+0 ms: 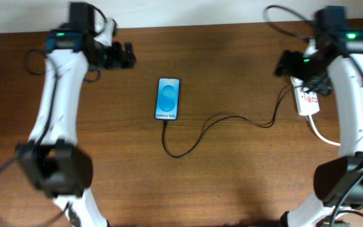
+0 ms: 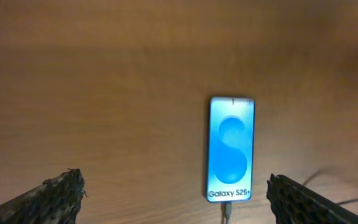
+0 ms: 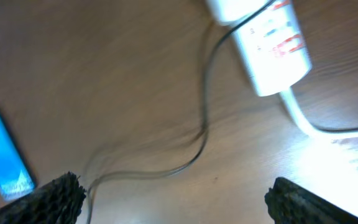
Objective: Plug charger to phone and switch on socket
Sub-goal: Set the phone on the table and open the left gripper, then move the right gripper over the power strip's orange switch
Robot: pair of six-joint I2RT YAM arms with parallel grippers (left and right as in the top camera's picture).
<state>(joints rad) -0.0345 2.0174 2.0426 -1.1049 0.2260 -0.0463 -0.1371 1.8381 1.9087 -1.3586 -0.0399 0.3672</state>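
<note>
The phone [image 1: 167,99] lies flat mid-table, blue screen lit with "Galaxy S25+"; it also shows in the left wrist view [image 2: 230,148] and the right wrist view [image 3: 4,153]. The charger cable [image 1: 216,120] runs from the phone's near end, where its tip [image 2: 227,212] sits in the port, in a loop to the socket [image 1: 307,99] at the right, also seen in the right wrist view [image 3: 272,43]. My left gripper [image 1: 126,55] is open and empty, up and left of the phone. My right gripper [image 1: 284,65] is open and empty, just left of the socket.
The socket's thick white cord [image 1: 323,135] curves toward the right front edge. A white wall strip [image 1: 188,12] borders the far side of the wooden table [image 1: 232,176].
</note>
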